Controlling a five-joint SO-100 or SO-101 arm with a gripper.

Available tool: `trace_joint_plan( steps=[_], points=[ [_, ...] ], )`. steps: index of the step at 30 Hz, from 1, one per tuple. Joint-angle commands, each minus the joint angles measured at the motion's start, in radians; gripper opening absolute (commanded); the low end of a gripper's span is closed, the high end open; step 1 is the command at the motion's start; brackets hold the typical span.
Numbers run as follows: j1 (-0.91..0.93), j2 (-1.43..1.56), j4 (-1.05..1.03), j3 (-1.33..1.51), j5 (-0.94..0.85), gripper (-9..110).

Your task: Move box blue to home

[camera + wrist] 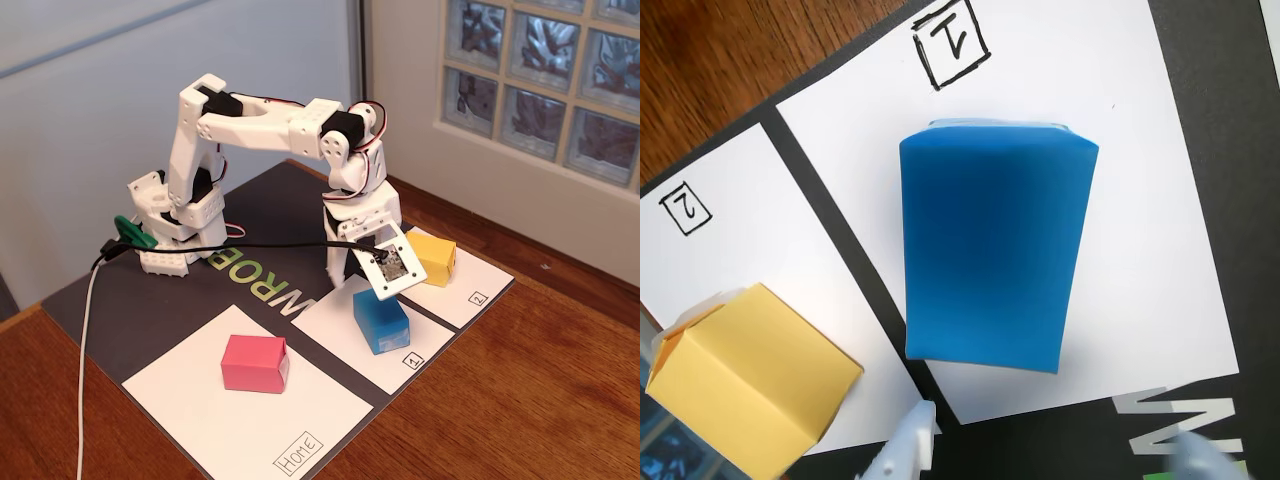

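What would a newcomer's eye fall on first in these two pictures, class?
In the fixed view, three bright paper boxes on white sheets: the pink box on the large Home sheet, the blue box on sheet 1, the yellow box on sheet 2. The white arm bends over them, its gripper just behind the blue box. The blue box sits in the middle of the wrist view.

The arm (pixel 260 125) is white printed plastic with black servo blocks at its joints. Red and black wires loop by the wrist. A black cable (pixel 250 247) crosses its base.
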State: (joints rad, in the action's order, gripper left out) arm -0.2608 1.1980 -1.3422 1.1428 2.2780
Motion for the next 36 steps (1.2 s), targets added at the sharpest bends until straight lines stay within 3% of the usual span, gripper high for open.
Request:
trace_joint_plan(
  steps=[1,36],
  points=[
    [0.008,-0.003,0.014,-0.064,-0.012,38],
    [-0.009,-0.265,0.224,-0.11,0.069,37]
  ],
)
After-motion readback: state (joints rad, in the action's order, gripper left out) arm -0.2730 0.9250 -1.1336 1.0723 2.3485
